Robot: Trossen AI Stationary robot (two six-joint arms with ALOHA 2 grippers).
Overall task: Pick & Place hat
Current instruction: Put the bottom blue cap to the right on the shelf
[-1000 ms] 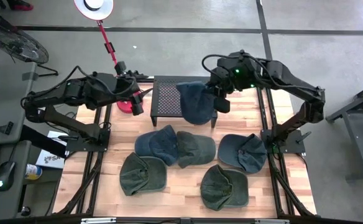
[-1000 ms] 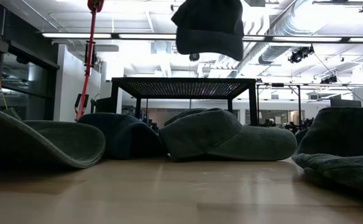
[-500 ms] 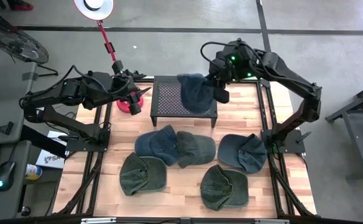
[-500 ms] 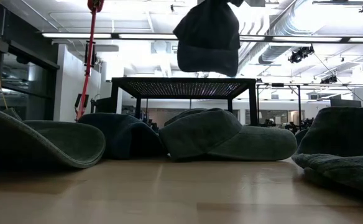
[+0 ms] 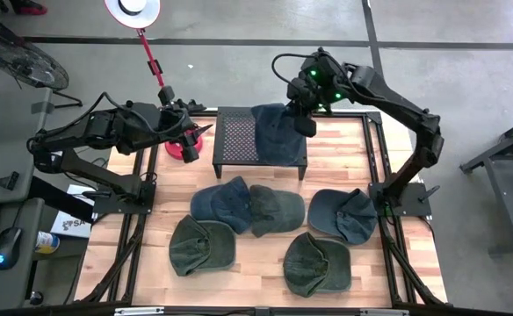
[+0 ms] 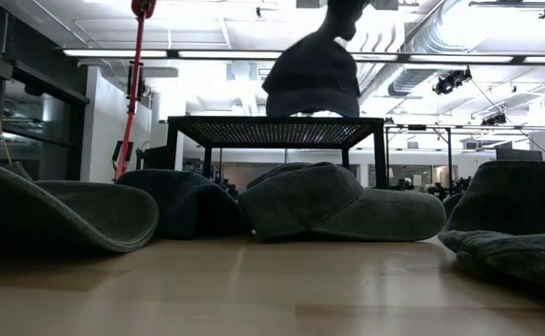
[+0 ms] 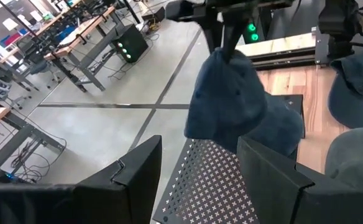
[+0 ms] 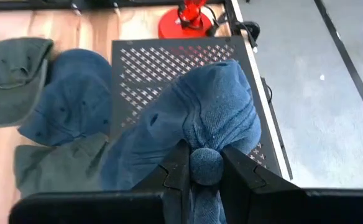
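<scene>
A blue hat hangs from my right gripper, which is shut on it, above the black perforated rack at the table's far edge. The left wrist view shows the hat hanging over the rack, its lower part lying on the rack top. In the low view the hat's lower edge reaches the rack top. My left gripper waits open to the left of the rack, pointed at it, nothing between its fingers. My right gripper pinches a bunched fold of the hat's crown between its two fingers. The fingers slant downward from the table's far right side. The hat hangs slack below them, with its lower part on the rack top.
Several more blue and green hats lie on the wooden table nearer than the rack, such as a blue one, a green one and a green one. A red stand base sits beside my left gripper.
My right gripper has moved toward the table's far edge and downward with the blue hat. The hat, which hung clear past the rack's near edge, now hangs over the rack with its lower end down on the rack top.
</scene>
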